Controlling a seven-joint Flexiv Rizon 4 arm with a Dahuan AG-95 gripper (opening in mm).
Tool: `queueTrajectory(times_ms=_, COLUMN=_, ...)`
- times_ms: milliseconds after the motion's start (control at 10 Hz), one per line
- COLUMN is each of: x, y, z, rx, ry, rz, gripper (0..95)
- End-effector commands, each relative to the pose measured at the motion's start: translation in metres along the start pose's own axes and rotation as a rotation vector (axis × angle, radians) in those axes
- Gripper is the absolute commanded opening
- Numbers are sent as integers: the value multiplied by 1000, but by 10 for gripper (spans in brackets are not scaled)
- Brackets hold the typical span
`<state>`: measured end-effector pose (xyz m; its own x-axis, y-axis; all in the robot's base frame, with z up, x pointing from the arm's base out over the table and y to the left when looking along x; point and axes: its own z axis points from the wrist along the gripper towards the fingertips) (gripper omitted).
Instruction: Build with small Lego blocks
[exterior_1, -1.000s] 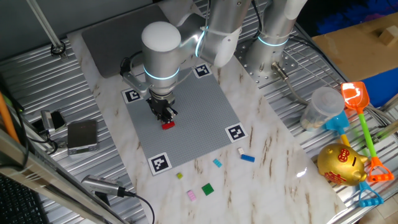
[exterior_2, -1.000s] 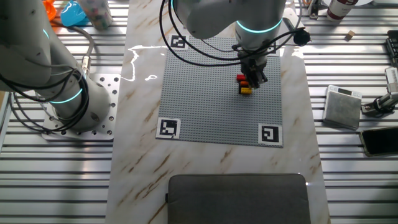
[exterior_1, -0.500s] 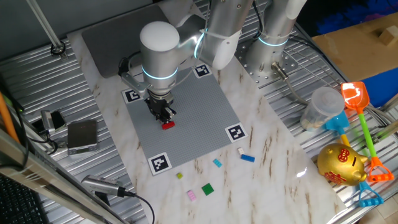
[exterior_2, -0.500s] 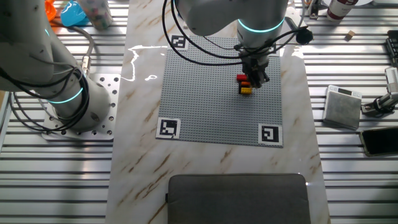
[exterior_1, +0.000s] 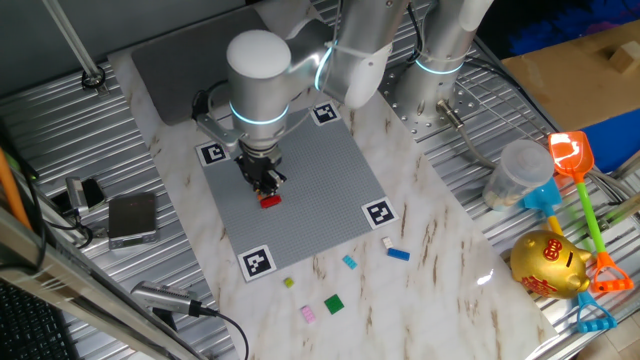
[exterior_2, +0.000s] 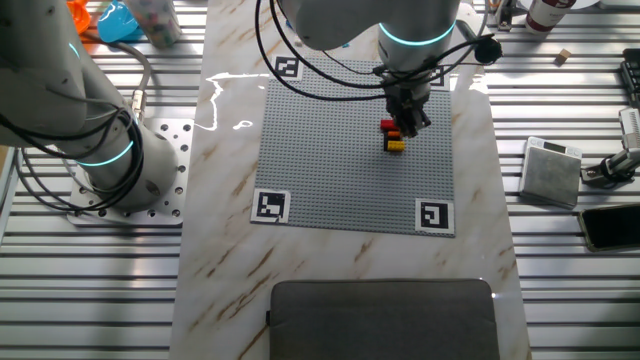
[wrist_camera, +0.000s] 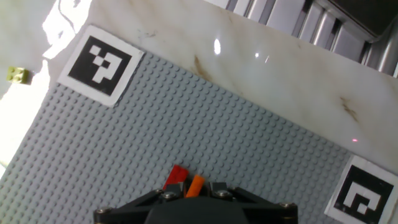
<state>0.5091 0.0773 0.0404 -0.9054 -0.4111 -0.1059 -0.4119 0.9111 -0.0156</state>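
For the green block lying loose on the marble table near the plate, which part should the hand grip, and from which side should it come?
The green block lies flat, low and square, apart from the pink block beside it. Probably best: come straight down from above and pinch two opposite side faces. The pair that does not face the pink block leaves the fingers more room. It is too low for a side approach.

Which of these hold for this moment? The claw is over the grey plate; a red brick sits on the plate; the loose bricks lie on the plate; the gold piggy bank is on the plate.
1. The claw is over the grey studded plate. True.
2. A red brick sits on the plate. True.
3. The loose bricks, such as the green brick, lie on the plate. False: they lie on the marble beside it.
4. The gold piggy bank is on the plate. False: it stands off to the side, on the metal slats.
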Motion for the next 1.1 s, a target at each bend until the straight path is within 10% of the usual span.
queueTrajectory(times_ms=100, x=-1, y=1, z=2, rx=-22, ry=1, rz=-21, gripper=0)
queueTrajectory(times_ms=1100, x=-1, y=-3, z=11, rx=-59, ry=-11, rz=-87, gripper=0)
